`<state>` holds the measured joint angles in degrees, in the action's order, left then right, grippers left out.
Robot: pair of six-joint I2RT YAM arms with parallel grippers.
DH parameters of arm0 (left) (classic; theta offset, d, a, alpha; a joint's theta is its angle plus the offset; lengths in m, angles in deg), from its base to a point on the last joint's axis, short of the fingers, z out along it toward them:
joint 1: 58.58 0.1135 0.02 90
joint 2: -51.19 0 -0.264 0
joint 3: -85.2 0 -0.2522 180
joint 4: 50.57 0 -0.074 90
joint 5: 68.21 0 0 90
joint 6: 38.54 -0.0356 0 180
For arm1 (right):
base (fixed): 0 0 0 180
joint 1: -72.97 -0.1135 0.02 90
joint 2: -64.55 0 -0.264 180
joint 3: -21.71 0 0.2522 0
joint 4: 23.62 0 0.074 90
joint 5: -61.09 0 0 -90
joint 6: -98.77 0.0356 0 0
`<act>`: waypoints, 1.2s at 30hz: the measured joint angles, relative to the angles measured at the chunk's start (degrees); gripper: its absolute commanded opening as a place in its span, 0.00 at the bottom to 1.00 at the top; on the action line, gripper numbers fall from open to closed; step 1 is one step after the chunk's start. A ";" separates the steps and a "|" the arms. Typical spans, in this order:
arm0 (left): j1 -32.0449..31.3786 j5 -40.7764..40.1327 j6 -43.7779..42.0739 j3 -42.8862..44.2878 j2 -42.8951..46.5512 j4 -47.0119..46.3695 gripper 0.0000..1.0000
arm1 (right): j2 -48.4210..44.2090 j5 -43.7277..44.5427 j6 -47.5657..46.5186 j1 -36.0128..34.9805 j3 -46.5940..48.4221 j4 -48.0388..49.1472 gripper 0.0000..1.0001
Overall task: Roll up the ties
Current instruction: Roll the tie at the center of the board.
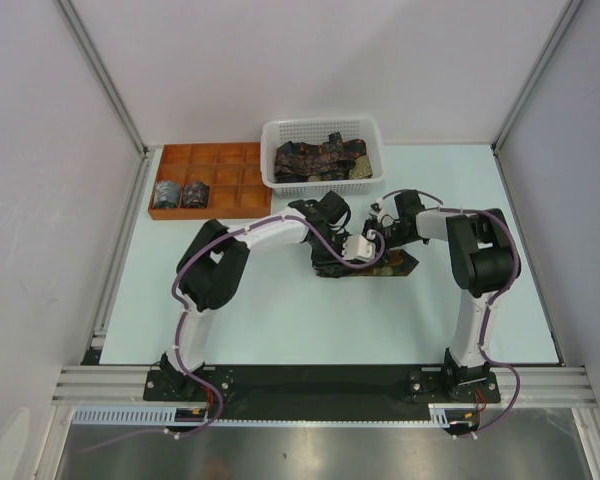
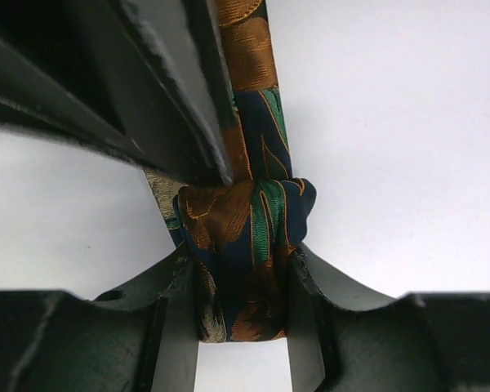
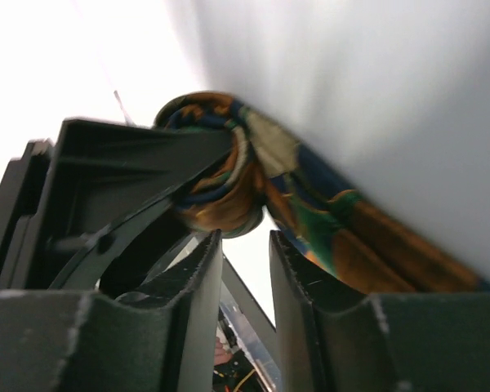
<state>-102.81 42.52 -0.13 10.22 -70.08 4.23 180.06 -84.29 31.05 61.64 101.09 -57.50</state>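
Tie [image 2: 245,216], navy with orange and green motifs, sat part-rolled, clenched by left gripper [image 2: 243,263]; its tail ran beyond. Right gripper [image 3: 243,238] touched the roll, grip unclear.

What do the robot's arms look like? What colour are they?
The left arm and right arm are chunky black joints joined by white tubes. A purple cable runs along each, held by small white clips. Each ends in two flat, dark grey fingers with rough inner edges.
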 measured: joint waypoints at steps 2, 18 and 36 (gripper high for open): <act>0.31 0.17 -0.02 0.46 -0.15 1.14 0.04 | -0.83 -1.01 1.14 -0.81 -0.85 1.62 0.36; 1.81 2.14 0.66 2.40 -1.36 4.02 0.26 | 1.36 -2.29 6.27 -5.20 0.55 8.04 0.00; 10.58 11.47 13.53 -14.16 9.03 -10.62 1.00 | 3.50 -0.72 0.57 -3.04 2.95 3.87 0.00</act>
<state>-92.23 54.00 13.40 -3.94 -61.05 -6.39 183.55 -85.01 31.62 58.60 104.04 -53.63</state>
